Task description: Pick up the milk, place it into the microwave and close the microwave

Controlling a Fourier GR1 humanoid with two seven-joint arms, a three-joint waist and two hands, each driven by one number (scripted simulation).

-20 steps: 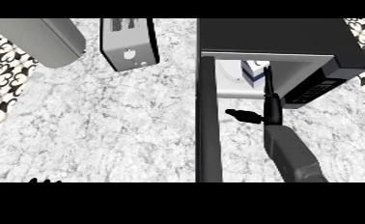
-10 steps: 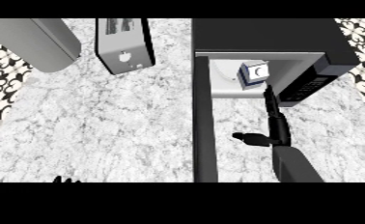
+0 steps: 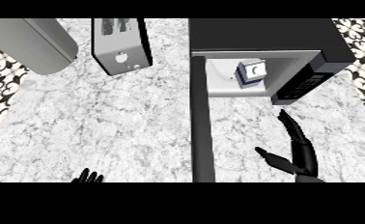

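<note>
Currently, the small white-and-blue milk carton (image 3: 251,72) is found standing inside the open cavity of the black box-shaped microwave oven (image 3: 264,34), toward the cavity's right half and just left of the microwave's dark keypad panel. The microwave's dark door (image 3: 202,121) is seen swung fully open, edge-on, running as a long bar from the cavity's left corner down toward the lower edge of the view.

The right hand (image 3: 294,143) is recorded in front of the microwave, below the keypad panel and clear of the carton; its fingers are straight and spread from the thumb, and nothing is held. The left hand (image 3: 88,176) is noted only as fingertips at the lower edge, far to the left of the microwave, fingers up and moving right, toward the microwave door.

Placement is judged complete; closing the door is judged outstanding. The door lies to the left of the right hand, its long axis pointing away from the microwave toward the robot. The right hand is judged the nearer of the 2 hands.

A brushed-steel toaster (image 3: 121,44) and a grey rounded metal container (image 3: 35,44) are observed left of the microwave, uninvolved.
</note>
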